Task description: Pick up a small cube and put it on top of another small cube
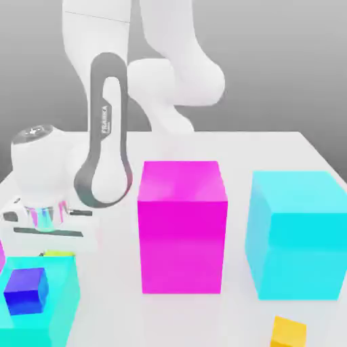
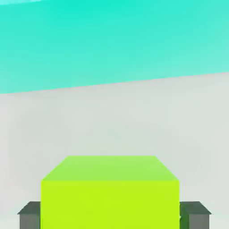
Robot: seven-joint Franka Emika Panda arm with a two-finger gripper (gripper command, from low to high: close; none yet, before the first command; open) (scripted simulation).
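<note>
The hand (image 2: 112, 214) pinches the small lime cube (image 2: 109, 192): in the hand view the two dark fingers (image 2: 30, 214) press against the cube's opposite sides, and the cube sits squarely between them, low over the pale worktop (image 2: 112, 120). Beyond the cube, past a stretch of bare worktop, runs the side of a large cyan block (image 2: 112, 40).

In the exterior view the hand (image 1: 51, 227) is down at the worktop (image 1: 271, 149) on the exterior view's left, just behind a cyan block (image 1: 57, 298) that carries a small dark blue cube (image 1: 26, 290) on its top. A sliver of the lime cube (image 1: 57, 254) peeks out right under the hand, at the far edge of that cyan block. To the hand's side, toward the exterior view's right, stands a tall magenta block (image 1: 181, 227), and further that way a second large cyan block (image 1: 298, 234). A small orange-yellow cube (image 1: 289, 331) lies on the worktop in front of that second cyan block, well apart from the hand.
</note>
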